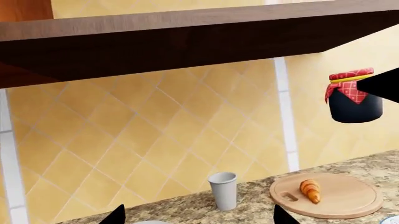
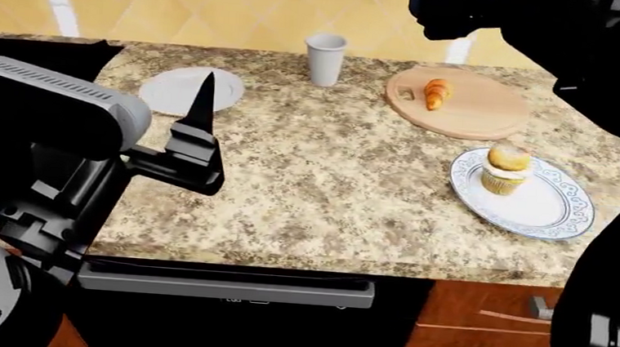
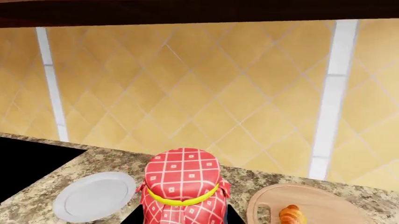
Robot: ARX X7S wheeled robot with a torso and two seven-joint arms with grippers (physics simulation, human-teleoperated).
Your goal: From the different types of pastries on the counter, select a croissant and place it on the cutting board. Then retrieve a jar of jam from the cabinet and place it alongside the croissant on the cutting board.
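Note:
The jar of jam (image 3: 182, 184), dark with a red checked lid and a yellow band, hangs in the air above the counter (image 2: 321, 174). My right gripper (image 3: 182, 217) is shut on it, one finger at each side. In the left wrist view the jar (image 1: 353, 95) floats below the cabinet, up from the cutting board (image 1: 339, 198). The golden croissant (image 2: 437, 92) lies on the round wooden cutting board (image 2: 478, 112) near its handle tab. My left gripper (image 1: 198, 220) is open and empty, over the counter's left part. The muffin (image 2: 506, 167) sits on a blue-patterned plate (image 2: 553, 211).
A pale grey cup (image 2: 326, 58) stands left of the board by the tiled wall. A plain white plate (image 2: 174, 90) lies at the far left. The dark wooden cabinet underside (image 1: 187, 42) overhangs the counter. Drawers (image 2: 495, 334) sit below the counter's front edge.

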